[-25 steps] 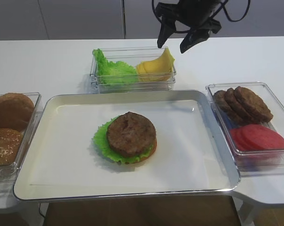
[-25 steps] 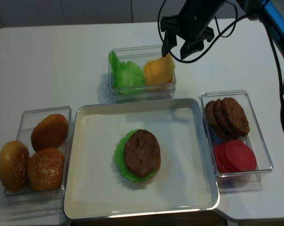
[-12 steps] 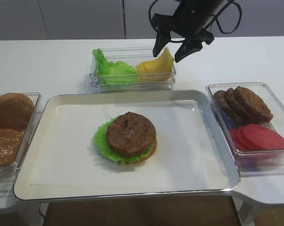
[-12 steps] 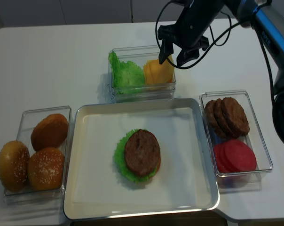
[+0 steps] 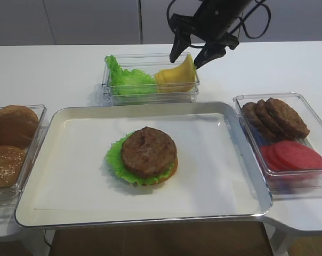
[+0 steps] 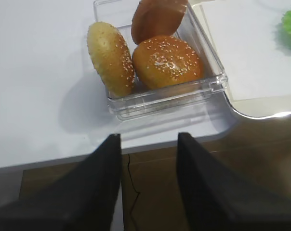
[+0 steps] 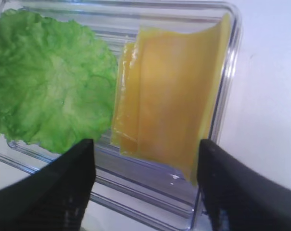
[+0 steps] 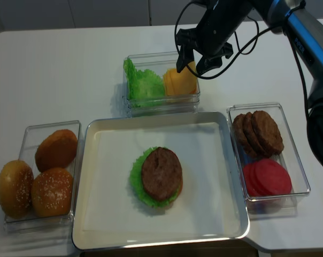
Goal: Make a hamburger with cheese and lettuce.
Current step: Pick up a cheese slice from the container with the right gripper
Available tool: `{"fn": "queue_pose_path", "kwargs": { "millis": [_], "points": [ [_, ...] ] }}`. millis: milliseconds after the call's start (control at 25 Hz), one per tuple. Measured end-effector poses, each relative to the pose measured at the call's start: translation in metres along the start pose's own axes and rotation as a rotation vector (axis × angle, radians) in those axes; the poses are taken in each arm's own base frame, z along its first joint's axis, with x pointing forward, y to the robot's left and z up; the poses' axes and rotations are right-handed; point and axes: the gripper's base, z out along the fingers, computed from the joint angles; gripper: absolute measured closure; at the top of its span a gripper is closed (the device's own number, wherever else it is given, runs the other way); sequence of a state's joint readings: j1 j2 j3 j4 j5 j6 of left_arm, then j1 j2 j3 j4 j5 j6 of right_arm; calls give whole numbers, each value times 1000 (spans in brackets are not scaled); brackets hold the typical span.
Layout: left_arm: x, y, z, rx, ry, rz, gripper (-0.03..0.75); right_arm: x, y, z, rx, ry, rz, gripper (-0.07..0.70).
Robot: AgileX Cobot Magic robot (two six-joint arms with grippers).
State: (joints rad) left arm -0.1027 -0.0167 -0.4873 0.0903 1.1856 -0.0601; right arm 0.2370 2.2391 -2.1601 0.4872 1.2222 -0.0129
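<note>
Right wrist view showed the right gripper (image 7: 145, 187) spread wide, holding nothing, above the cheese (image 7: 172, 96), which lay in the tub (image 7: 230, 86) at 3 o'clock of the lettuce (image 7: 49, 82). Thin and floppy, it probably wants pinching by its raised edge.

Right gripper (image 5: 191, 52) held low at far side, pointed downward, jaws spread wide. Left gripper (image 6: 148, 185) parted, nothing gripped.

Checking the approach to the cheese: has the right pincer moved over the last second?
Yes. The right pincer, open, has shifted left against the clear container and now straddles the cheese.
</note>
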Motion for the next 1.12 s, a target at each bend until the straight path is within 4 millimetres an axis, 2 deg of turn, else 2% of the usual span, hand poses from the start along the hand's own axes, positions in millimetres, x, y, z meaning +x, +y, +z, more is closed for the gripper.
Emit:
{"fn": "queue_pose_path", "kwargs": {
  "millis": [400, 1120],
  "points": [
    [0, 0, 0, 0, 0, -2, 427, -1, -5, -1, 55, -13, -25, 118],
    [0, 0, 0, -2, 0, -1, 427, -4, -4, -1, 49, -38, -34, 118]
  ]
}}
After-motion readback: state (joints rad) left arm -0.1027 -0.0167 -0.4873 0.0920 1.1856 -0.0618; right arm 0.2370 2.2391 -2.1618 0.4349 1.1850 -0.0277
